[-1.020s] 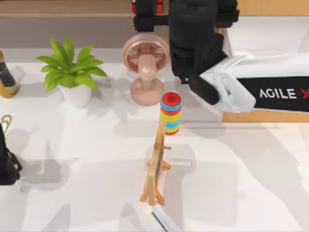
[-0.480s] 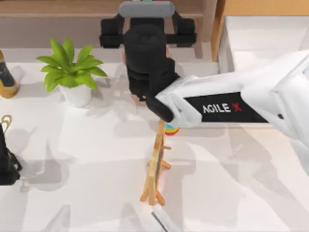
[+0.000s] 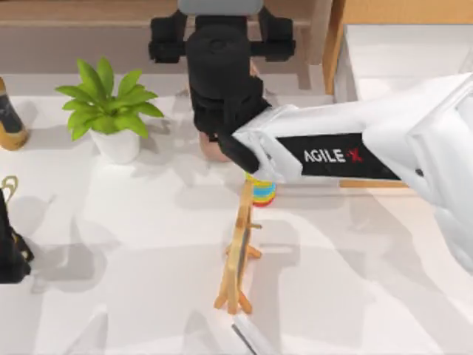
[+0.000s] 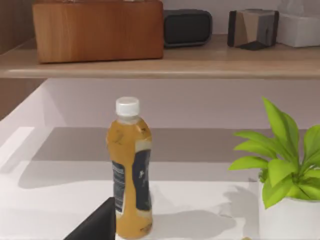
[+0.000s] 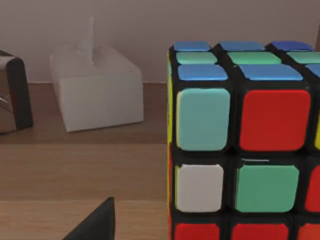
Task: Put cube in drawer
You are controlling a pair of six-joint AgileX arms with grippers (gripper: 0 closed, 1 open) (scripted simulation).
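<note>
Reaching in from the right side of the top view, the right arm stretches across the table, and its right gripper [image 3: 222, 37] sits at the back by the long brown shelf [image 3: 89, 11]. I cannot tell from above whether that pincer is spread or pressed together. One drawer [image 3: 334, 52] stands at the back right, its white inside showing beside the arm. On the table [image 3: 148, 244] I count one potted plant [image 3: 111, 111], one stack of coloured rings [image 3: 262, 192] half under the arm, one small wooden easel [image 3: 238, 255] and one bottle [image 3: 9, 118] at the left edge. The left gripper [image 3: 11, 251] rests parked at the left edge; its pincer's state I cannot tell either.

From the left wrist view there is one orange bottle [image 4: 129, 170] with a white cap, upright, and one plant [image 4: 287, 165] to its side. Four things sit on the shelf [image 4: 160, 62] behind: a wooden box [image 4: 97, 30], a dark speaker [image 4: 187, 27], a faceted block [image 4: 252, 29] and a white tissue box [image 4: 300, 27].

From the right wrist view the one cube [image 5: 245, 145] sits very close on the wooden shelf [image 5: 85, 170], showing red, green, white and blue stickers. One tissue box [image 5: 97, 90] stands beyond it, well apart.
</note>
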